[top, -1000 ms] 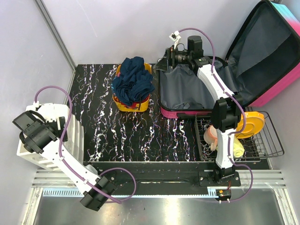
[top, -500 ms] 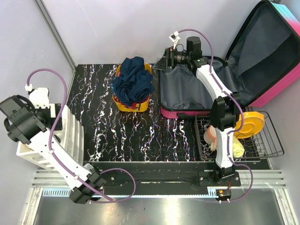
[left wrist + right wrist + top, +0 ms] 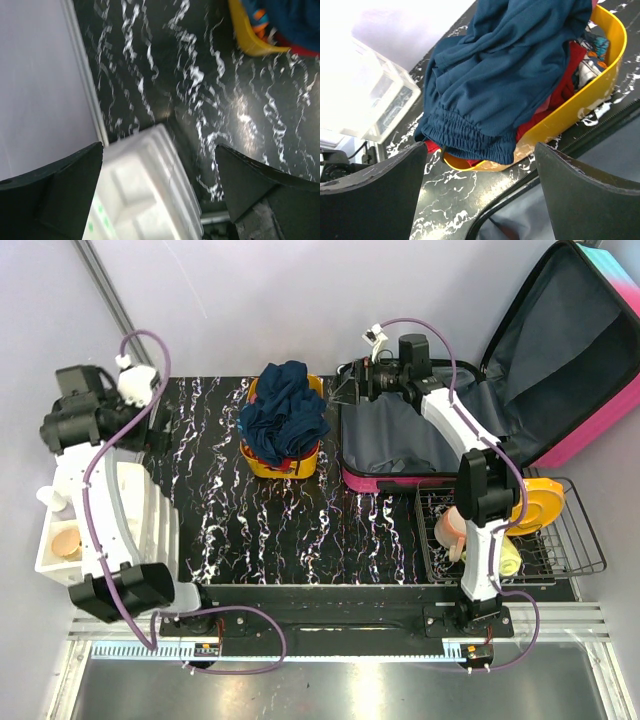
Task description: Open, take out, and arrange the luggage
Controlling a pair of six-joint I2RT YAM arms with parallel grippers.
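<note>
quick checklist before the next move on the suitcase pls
1. Suitcase open, lid leaning back: ok.
2. Right gripper open and empty: ok.
3. Left gripper open and empty, over the tray corner: ok.
4. Suitcase base emptied: only grey lining shows, but the right arm hides part of it: cannot tell.
5. Clothes contained in the bin: heaped above the rim, with blue cloth hanging over it: not ok.
</note>
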